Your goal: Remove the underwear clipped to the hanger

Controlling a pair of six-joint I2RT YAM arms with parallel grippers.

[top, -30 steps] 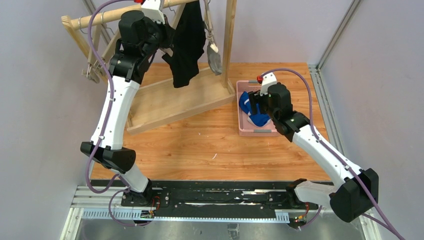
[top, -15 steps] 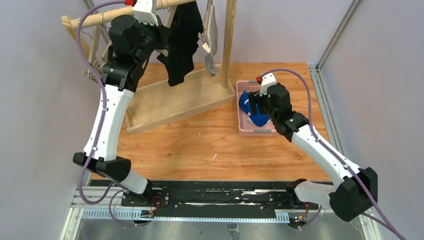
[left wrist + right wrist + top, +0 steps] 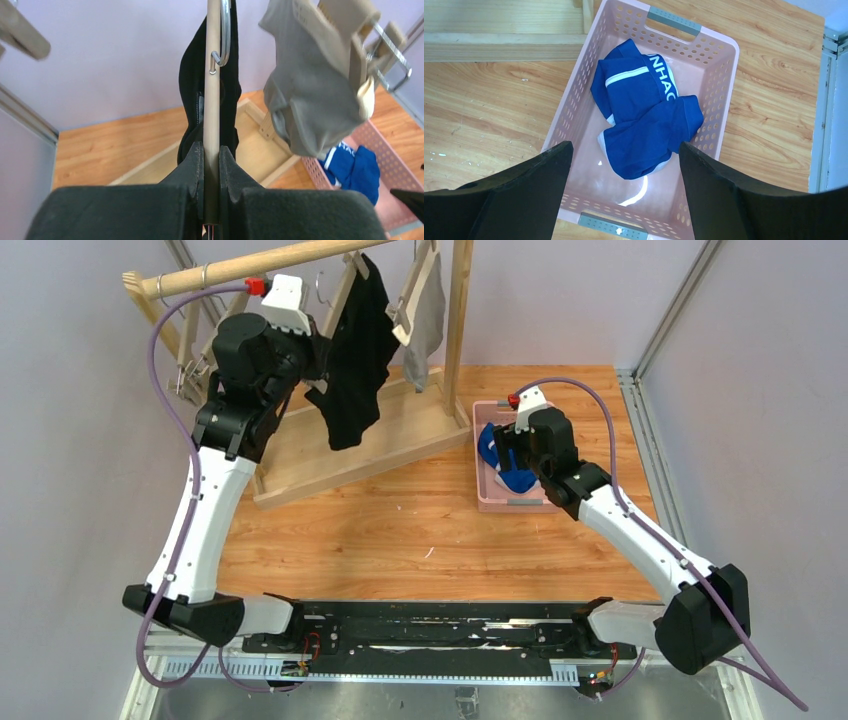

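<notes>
My left gripper (image 3: 211, 147) is shut on the wooden bar of a hanger (image 3: 213, 95) that carries the black underwear (image 3: 192, 85). In the top view this gripper (image 3: 318, 348) holds the hanger beside the black underwear (image 3: 355, 365), below the rack's rail. The grey underwear (image 3: 428, 315) hangs clipped to a second hanger by the rack's post; it also shows in the left wrist view (image 3: 312, 100). The blue underwear (image 3: 644, 117) lies in the pink basket (image 3: 720, 47). My right gripper (image 3: 625, 146) is open and empty above it, as the top view (image 3: 512, 455) also shows.
The wooden rack has a rail (image 3: 260, 265), an upright post (image 3: 460, 330) and a flat base (image 3: 340, 450) at the back left. Empty metal clip hangers (image 3: 185, 375) hang at its left end. The pink basket (image 3: 515, 503) sits right of the rack.
My left gripper has moved down and to the left with the hanger and the black underwear. The grey underwear has swung on its hanger. The right arm has barely shifted.
</notes>
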